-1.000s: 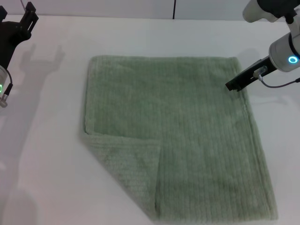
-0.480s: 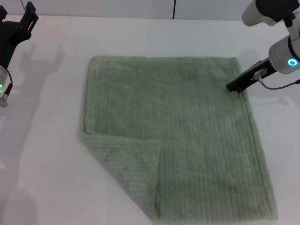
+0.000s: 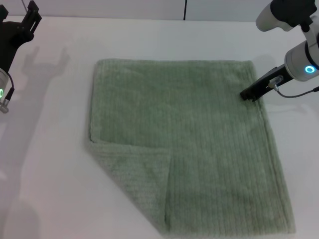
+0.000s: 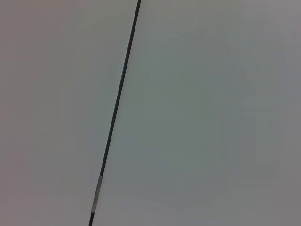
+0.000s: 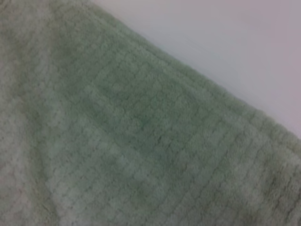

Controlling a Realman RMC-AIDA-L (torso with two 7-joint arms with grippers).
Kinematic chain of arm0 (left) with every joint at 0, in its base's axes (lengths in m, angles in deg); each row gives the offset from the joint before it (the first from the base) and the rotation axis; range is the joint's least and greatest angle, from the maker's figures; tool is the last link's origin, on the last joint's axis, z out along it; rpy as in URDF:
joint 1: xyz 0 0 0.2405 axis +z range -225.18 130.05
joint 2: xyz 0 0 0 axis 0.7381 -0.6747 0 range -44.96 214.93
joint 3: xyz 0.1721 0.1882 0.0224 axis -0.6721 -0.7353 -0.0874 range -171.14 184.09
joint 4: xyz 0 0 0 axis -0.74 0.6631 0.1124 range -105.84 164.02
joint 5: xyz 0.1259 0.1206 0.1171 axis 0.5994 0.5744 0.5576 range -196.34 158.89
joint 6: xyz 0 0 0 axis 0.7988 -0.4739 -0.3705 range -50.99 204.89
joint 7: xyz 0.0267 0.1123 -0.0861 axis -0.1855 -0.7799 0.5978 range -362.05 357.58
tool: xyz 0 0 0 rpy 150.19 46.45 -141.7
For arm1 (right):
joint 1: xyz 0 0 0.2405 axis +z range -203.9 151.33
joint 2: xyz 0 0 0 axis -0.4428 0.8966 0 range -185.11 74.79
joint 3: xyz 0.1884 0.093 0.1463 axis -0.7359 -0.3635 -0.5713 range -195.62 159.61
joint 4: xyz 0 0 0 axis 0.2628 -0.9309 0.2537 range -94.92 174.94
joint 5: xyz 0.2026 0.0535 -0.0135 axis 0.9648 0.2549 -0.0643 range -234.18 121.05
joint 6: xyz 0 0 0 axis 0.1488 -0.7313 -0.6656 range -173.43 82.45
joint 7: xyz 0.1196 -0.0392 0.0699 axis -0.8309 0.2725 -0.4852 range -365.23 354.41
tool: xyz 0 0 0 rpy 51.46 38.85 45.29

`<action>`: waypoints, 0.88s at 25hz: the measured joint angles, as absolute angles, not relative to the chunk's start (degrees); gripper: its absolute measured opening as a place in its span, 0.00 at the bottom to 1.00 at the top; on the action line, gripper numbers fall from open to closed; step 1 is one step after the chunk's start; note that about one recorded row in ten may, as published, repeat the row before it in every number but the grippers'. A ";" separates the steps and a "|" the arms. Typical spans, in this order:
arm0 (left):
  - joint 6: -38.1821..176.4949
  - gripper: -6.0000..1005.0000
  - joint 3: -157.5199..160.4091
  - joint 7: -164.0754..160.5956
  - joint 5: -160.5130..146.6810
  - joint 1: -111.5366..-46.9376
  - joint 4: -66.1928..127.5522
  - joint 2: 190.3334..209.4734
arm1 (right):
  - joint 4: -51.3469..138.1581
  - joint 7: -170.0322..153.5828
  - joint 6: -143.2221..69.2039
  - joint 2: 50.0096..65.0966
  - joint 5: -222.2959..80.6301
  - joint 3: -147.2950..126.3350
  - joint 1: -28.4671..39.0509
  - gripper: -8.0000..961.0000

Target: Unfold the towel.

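The sage-green towel [image 3: 184, 139] lies flat on the white table [image 3: 50, 164], with its near left corner folded over onto itself as a triangular flap [image 3: 139, 184]. My right gripper [image 3: 248, 93] is low at the towel's right edge, near the far right corner. The right wrist view shows the towel's ribbed cloth [image 5: 117, 141] close up, with its hemmed edge against the table. My left gripper [image 3: 29, 15] is raised at the far left, away from the towel, open and empty.
The white table [image 5: 225, 42] extends around the towel on all sides. A dark vertical seam [image 3: 185, 10] runs down the back wall, and it also shows in the left wrist view [image 4: 117, 103].
My right arm has shifted slightly at the towel's right edge. The towel and the left arm have not moved.
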State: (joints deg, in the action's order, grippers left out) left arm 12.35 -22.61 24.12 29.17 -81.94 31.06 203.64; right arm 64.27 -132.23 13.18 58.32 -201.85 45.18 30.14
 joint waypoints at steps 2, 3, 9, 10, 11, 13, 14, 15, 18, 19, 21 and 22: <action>12.33 0.80 -22.61 24.13 29.17 -81.94 31.07 203.64 | 64.27 -132.23 13.18 58.37 -201.85 45.19 30.09 0.01; 12.27 0.80 -22.61 24.15 29.17 -81.93 31.09 203.64 | 64.27 -132.23 13.18 58.37 -201.85 45.19 30.08 0.01; 11.34 0.80 -23.94 27.50 29.22 -81.58 31.41 203.46 | 64.15 -132.23 13.18 58.40 -201.85 45.19 29.96 0.01; 11.13 0.80 -24.60 28.51 29.22 -81.47 31.70 203.39 | 64.08 -132.23 13.18 58.40 -201.85 45.18 29.97 0.01; 10.95 0.80 -25.52 29.87 29.23 -81.26 32.17 203.35 | 63.98 -132.23 13.18 58.40 -201.87 45.18 30.02 0.01; 10.75 0.80 -29.76 34.29 29.26 -80.41 34.97 203.31 | 63.80 -132.23 13.19 58.40 -201.90 45.18 30.12 0.01; 10.72 0.80 -31.94 36.78 29.29 -79.90 36.55 203.29 | 63.77 -132.23 13.17 58.40 -201.91 45.18 30.15 0.01; 10.70 0.80 -34.77 39.99 29.28 -79.25 38.63 203.21 | 63.75 -132.23 13.16 58.40 -201.91 45.19 30.16 0.01; 10.72 0.80 -44.22 49.88 29.63 -76.55 46.66 202.77 | 63.74 -132.24 13.13 58.40 -201.91 45.19 30.17 0.01; 10.83 0.80 -48.03 53.59 30.30 -75.30 50.43 202.47 | 63.74 -132.24 13.12 58.40 -201.90 45.19 30.18 0.01; 10.91 0.80 -53.57 59.72 33.16 -73.38 56.83 201.51 | 63.73 -132.24 13.13 58.40 -201.89 45.19 30.23 0.01; 10.79 0.80 -55.49 62.46 35.14 -72.71 59.52 200.94 | 63.74 -132.24 13.11 58.40 -201.90 45.19 30.25 0.01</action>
State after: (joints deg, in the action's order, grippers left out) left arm 10.79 -55.49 62.46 35.14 -72.71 59.52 200.94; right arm 63.74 -132.24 13.11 58.40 -201.90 45.19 30.25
